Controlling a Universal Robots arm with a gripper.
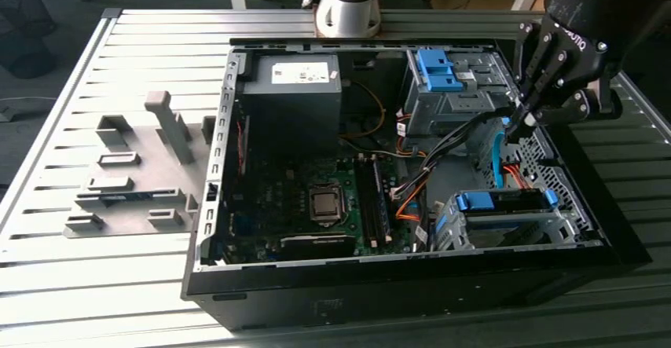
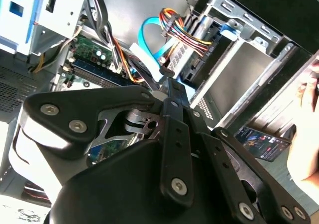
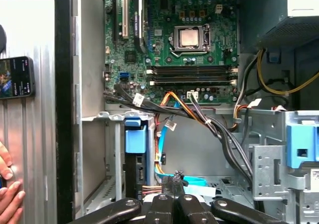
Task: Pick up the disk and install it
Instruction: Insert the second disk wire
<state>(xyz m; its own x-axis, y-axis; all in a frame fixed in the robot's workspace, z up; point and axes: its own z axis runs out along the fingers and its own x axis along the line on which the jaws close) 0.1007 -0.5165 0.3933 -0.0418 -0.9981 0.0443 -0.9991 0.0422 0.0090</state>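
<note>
item: my claw (image 1: 521,120), closed on nothing, hangs inside the open computer case (image 1: 314,281) above the disk (image 1: 504,201), seated in its lower drive cage (image 1: 514,226).

Black gripper (image 1: 521,128), silver screws, linkage fingers

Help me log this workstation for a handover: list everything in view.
table: one, grey slatted metal, under everything
computer case: one, black, open, on the table
motherboard: one, green, inside the case
power supply: one, grey box, far corner of the case
drive cages: two, silver with blue carriers, exterior view's right
cables: bundle, orange, black and blue, between the cages
fixture blocks: several, grey, exterior view's left
phone: one, dark, beside the case
hand: one, near the phone
gripper: one, black, jaws shut, between the cages
</note>
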